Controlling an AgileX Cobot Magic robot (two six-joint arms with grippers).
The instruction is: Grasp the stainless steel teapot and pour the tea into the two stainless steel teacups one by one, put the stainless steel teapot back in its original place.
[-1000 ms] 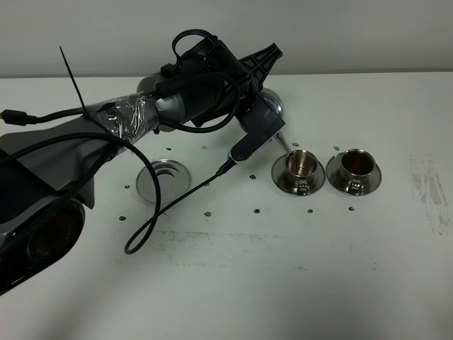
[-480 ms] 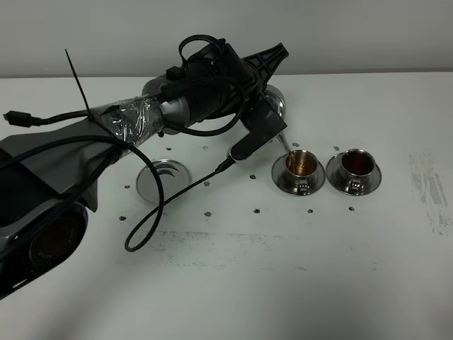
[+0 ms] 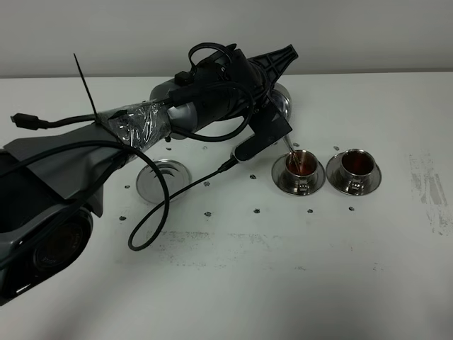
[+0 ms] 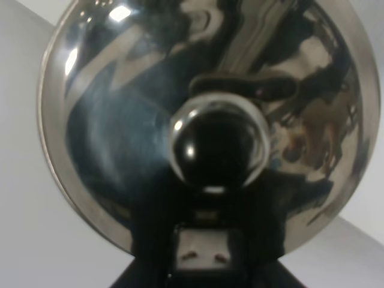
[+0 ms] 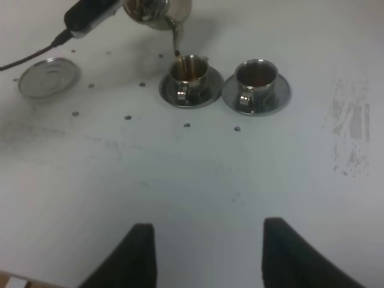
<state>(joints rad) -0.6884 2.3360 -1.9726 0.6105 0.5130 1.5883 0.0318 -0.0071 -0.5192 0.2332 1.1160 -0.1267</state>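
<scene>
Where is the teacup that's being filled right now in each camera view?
Exterior high: the filling teacup stands right of centre, under the teapot spout, left of the second teacup.
Left wrist: not in it; the teapot's lid fills the picture.
Right wrist: the filling teacup sits under the spout, between the flat disc and the second teacup.
Shared landmark: the flat disc.

I counted one steel teapot (image 4: 120, 120). There were two small steel teacups, the left teacup (image 3: 301, 164) and the right teacup (image 3: 356, 164), with two round saucers (image 3: 299, 188) (image 3: 354, 190), one beneath each, and a single flat steel disc (image 5: 49, 77).
</scene>
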